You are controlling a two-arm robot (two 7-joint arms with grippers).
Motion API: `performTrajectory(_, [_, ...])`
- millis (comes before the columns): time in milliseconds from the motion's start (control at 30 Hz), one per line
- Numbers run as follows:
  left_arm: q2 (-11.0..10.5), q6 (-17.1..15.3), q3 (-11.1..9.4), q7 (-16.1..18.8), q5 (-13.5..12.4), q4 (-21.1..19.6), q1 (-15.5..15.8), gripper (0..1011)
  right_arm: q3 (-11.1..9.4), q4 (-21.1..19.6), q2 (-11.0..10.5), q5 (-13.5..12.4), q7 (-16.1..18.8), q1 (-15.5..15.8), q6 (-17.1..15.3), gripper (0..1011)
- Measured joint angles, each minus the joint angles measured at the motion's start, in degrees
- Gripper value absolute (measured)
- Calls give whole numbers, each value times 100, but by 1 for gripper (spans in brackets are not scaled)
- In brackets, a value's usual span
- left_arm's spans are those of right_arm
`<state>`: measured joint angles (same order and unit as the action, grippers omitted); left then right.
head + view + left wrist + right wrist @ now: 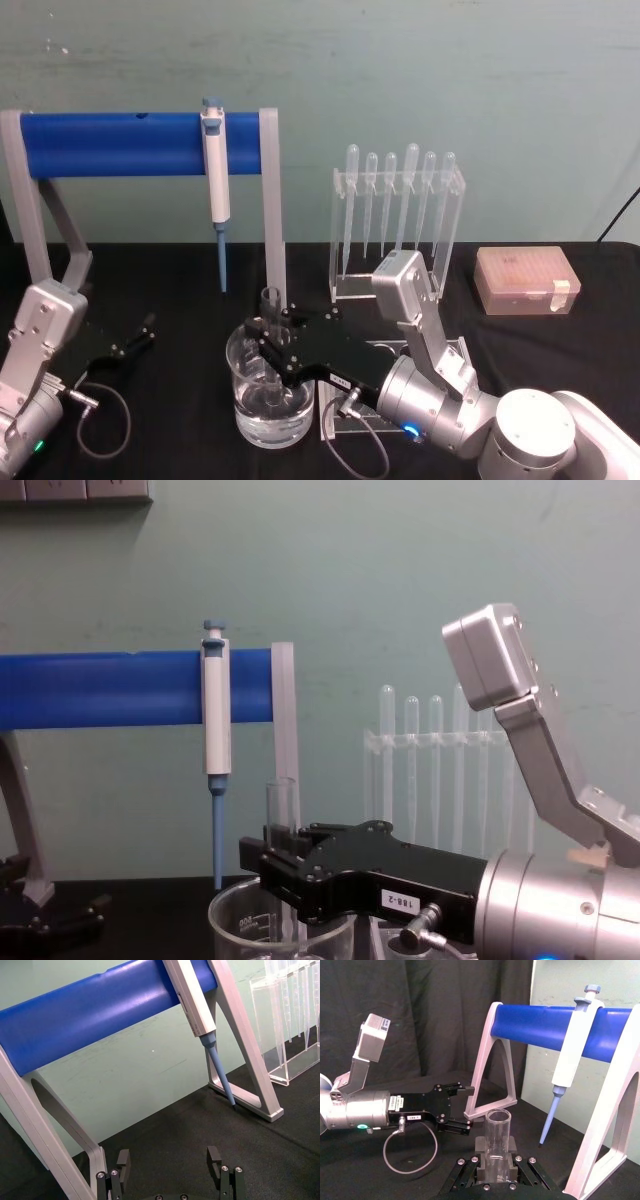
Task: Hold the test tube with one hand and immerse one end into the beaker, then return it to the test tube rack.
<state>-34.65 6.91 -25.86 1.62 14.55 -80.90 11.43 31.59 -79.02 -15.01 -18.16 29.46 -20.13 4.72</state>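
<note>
Black cloth tabletop (180,290): right gripper (266,338) reaches in level, clamped on the upright clear glass test tube (270,300), round beaker (270,415) just below it; left gripper (146,334) parked, jaws apart.

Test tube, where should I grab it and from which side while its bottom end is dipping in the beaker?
Grip the test tube by its upper part, just below the open rim, coming in level from the side, as the right gripper does now. It stands upright with its lower end inside the beaker, so only the top is free. The left gripper idles open, off left.
</note>
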Motion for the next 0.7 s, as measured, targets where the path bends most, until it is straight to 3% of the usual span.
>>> performTrajectory(700, [0,0,0,0,0,0,0,1000,0,0,0,0,0,0,0,227])
